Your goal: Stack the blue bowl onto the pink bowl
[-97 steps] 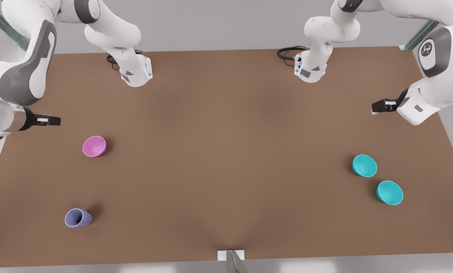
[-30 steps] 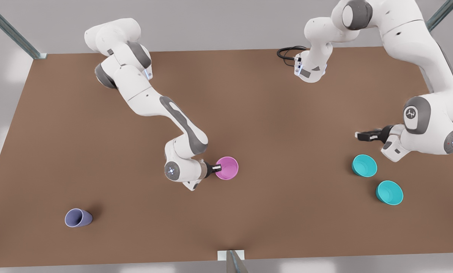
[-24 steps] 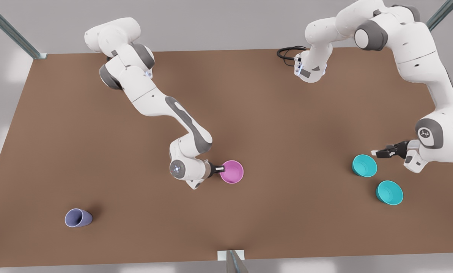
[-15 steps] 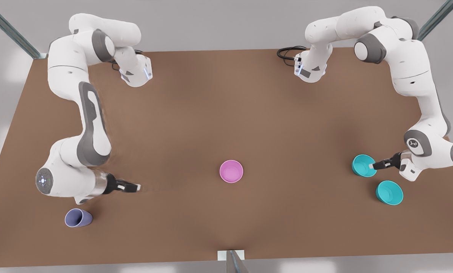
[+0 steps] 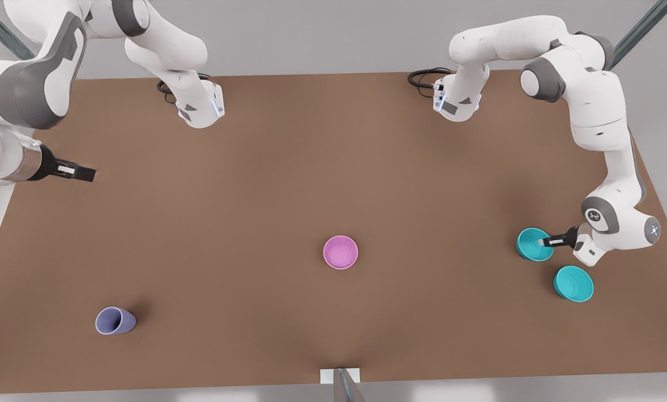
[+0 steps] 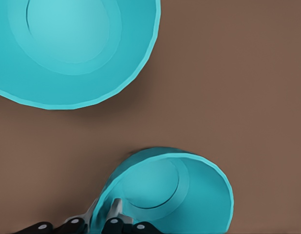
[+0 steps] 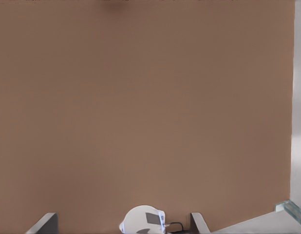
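Note:
The pink bowl (image 5: 341,252) stands upright and alone in the middle of the brown table (image 5: 333,167). A blue bowl (image 5: 532,245) sits at the front view's right, and my left gripper (image 5: 544,243) is shut on its near rim. In the left wrist view the fingers (image 6: 114,210) straddle that rim of the blue bowl (image 6: 189,195), one inside and one outside. My right gripper (image 5: 87,175) hovers open over the table's edge at the front view's left, far from both bowls; its fingertips (image 7: 46,222) are spread wide.
A second turquoise bowl (image 5: 573,283) sits close beside the held one, also seen as the larger bowl (image 6: 67,48). A lavender cup (image 5: 114,321) stands near the front left. Two arm bases (image 5: 199,109) (image 5: 456,103) stand at the back.
The right arm carried the pink bowl to the table's middle, let it go and withdrew to the front view's left. The left gripper came down onto the blue bowl's rim and closed.

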{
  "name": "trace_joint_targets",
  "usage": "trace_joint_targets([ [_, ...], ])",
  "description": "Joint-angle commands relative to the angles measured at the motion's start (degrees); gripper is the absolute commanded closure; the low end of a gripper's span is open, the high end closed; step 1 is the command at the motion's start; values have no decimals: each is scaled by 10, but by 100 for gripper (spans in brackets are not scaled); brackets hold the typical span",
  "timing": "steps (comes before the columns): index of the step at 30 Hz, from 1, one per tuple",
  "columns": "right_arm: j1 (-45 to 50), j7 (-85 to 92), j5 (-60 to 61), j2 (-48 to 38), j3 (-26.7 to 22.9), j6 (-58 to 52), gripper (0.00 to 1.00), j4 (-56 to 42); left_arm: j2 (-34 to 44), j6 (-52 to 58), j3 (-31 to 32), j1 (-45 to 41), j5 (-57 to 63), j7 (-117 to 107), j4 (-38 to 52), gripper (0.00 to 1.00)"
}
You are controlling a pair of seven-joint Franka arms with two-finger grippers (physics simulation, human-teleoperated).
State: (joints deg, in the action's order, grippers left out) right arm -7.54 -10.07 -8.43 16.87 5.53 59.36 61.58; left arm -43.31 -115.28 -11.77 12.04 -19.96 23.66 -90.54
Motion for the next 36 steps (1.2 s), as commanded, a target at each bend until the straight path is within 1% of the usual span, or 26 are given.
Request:
trace_joint_targets([
  [1, -3, 58, -19, 4, 0, 23, 0, -1, 2, 1, 0, 0, 0, 33, 0, 79],
  [3, -11, 67, -26, 6, 1, 23, 0, -1, 16, 33, 0, -1, 1, 10, 3, 79],
  [4, -14, 67, -27, 6, 0, 23, 0, -2, 40, 60, 5, -10, 0, -50, 5, 79],
  [5, -23, 67, -26, 6, -1, 23, 0, -4, 61, 101, 5, -37, -5, -76, 6, 79],
  [6, -27, 67, -25, 10, 0, 23, 0, -4, 72, 128, 9, -86, -19, -114, 18, 79],
  [7, -26, 65, -25, 10, 0, 23, 0, -4, 71, 155, 8, -156, -1, -126, 41, 79],
  [8, -25, 64, -25, 8, 0, 20, 0, -4, 58, 170, 18, -234, -3, -250, 78, 79],
  [9, -26, 66, -23, 8, 0, 19, 0, -4, 32, 168, 31, -290, -7, -343, 121, 79],
  [10, -26, 68, -23, 7, 0, 18, 0, -4, 10, 163, 55, -312, -12, -403, 149, 79],
  [11, -26, 66, -22, 7, 0, 18, 0, -4, -12, 157, 90, -314, -10, -447, 182, 79],
  [13, -27, 67, -21, 7, 0, 18, 0, -4, -29, 102, 102, -363, -8, -484, 198, 79],
  [15, -26, 67, -20, 7, 0, 18, 0, -3, -34, 65, 104, -388, -12, -527, 198, 79],
  [16, -26, 66, -20, 7, 0, 18, 0, -4, -41, 23, 122, -394, -11, -574, 202, 79],
  [18, -26, 67, -20, 7, 0, 18, 0, -3, -60, 20, 139, -395, -11, -614, 231, 79],
  [20, -27, 68, -20, 7, 0, 18, 0, -3, -95, 21, 140, -403, -10, -646, 288, 79],
  [32, -27, 77, -20, 8, -1, 18, 0, -3, -103, 51, 142, -414, -9, -656, 281, 79],
  [33, -27, 78, -19, 9, -1, 18, 0, -3, -102, 50, 142, -415, -9, -656, 265, 79],
  [36, -32, 78, -19, 9, 0, 18, 0, -2, -103, 43, 142, -414, -10, -655, 265, 79],
])
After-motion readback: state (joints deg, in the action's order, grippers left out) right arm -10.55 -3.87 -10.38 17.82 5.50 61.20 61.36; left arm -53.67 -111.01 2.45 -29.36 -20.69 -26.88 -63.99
